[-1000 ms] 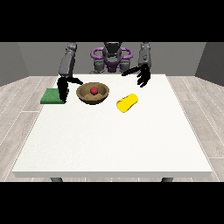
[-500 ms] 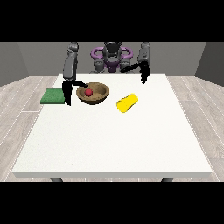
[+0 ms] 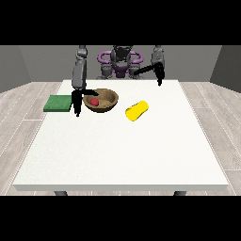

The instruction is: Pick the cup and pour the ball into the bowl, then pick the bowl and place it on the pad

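Ball (image 3: pixel 94 101) lies in the wooden bowl (image 3: pixel 107 99); yellow cup (image 3: pixel 136 110) lies tipped, emptied. Your hand at the view's left (image 3: pixel 76 102) flanks the bowl's rim near the table's far edge, beside the green pad (image 3: pixel 58 103); its finger state you cannot tell.

one white table (image 3: pixel 122 155). one brown wooden bowl (image 3: pixel 106 99), just beside the hand at the view's left (image 3: pixel 77 102). one red ball (image 3: pixel 94 101), inside the bowl on the side nearest that hand. one yellow cup (image 3: pixel 136 110), lying on its side, below and well apart from the hand at the view's right (image 3: pixel 159 76). one green pad (image 3: pixel 58 103), just outboard of the hand at the view's left. two black hands.
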